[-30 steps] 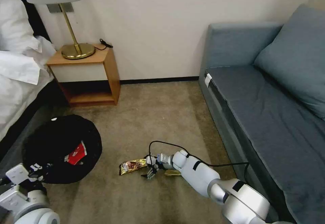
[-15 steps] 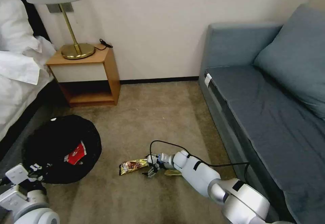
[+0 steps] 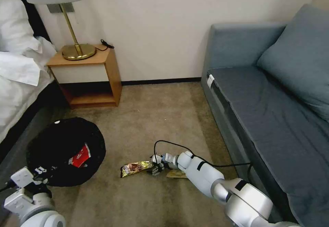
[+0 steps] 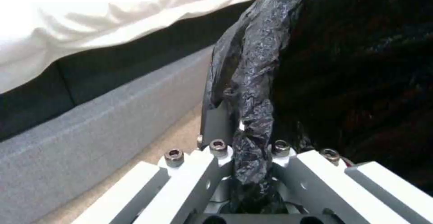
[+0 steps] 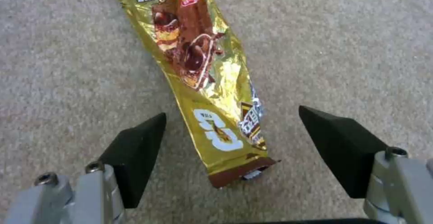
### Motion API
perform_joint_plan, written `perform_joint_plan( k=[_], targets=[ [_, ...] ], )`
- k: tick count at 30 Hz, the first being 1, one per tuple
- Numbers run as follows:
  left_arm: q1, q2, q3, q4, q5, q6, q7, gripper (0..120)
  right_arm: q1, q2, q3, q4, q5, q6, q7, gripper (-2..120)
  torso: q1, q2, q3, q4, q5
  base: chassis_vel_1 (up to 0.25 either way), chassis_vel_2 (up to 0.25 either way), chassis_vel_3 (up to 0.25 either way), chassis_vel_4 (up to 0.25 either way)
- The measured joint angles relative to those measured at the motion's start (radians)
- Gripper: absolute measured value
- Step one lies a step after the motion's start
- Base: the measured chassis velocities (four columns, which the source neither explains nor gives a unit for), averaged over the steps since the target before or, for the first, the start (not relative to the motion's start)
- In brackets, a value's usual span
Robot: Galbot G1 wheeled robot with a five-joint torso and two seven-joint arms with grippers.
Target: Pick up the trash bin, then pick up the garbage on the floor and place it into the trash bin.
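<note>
The trash bin (image 3: 51, 141), lined with a crinkly black bag, stands on the carpet at the left beside the bed. A red-and-white wrapper (image 3: 79, 156) lies inside it. My left gripper (image 3: 38, 172) is shut on the bin's near rim; the left wrist view shows the left gripper (image 4: 246, 129) pinching the black bag (image 4: 257, 82). A long gold-brown snack wrapper (image 3: 134, 167) lies flat on the carpet. My right gripper (image 3: 155, 168) is low at its right end. In the right wrist view the right gripper (image 5: 232, 115) is open, its pads on either side of the snack wrapper's (image 5: 198, 58) end. Tan paper (image 3: 175, 175) peeks out under the right arm.
A wooden nightstand (image 3: 89, 76) with a brass lamp (image 3: 78, 50) stands against the wall behind the bin. The bed (image 3: 17, 79) runs along the left. A blue sofa (image 3: 270, 103) fills the right side. Open carpet (image 3: 157, 117) lies between them.
My right gripper has edged down and closer onto the snack wrapper's end. The bin and my left gripper have shifted slightly to the right.
</note>
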Motion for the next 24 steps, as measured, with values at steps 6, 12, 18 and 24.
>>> perform_joint_plan(
  k=[6,12,18,24],
  targets=[
    [-0.003,-0.003,0.0,0.005,0.002,-0.001,0.0,3,0.0,0.0,-0.013,-0.003,0.003,-0.005,-0.002,78,0.0,0.0,0.0,0.0,0.0,0.0,0.0,0.0,0.0],
    [-0.007,-0.004,0.001,0.009,0.004,-0.002,0.0,3,-0.001,0.0,-0.009,-0.011,0.001,-0.006,-0.002,71,0.0,0.0,0.0,0.0,0.0,0.0,0.0,0.0,0.0],
    [-0.009,-0.007,0.002,0.013,0.008,-0.004,0.0,3,-0.003,0.0,-0.007,-0.014,0.0,-0.006,-0.002,56,0.0,0.0,0.0,0.0,0.0,0.0,0.0,0.0,0.0],
    [-0.011,-0.008,0.002,0.018,0.01,-0.008,0.001,3,-0.002,0.0,-0.007,-0.017,0.0,-0.006,-0.001,48,0.0,0.0,0.0,0.0,0.0,0.0,0.0,0.0,0.0]
  ],
)
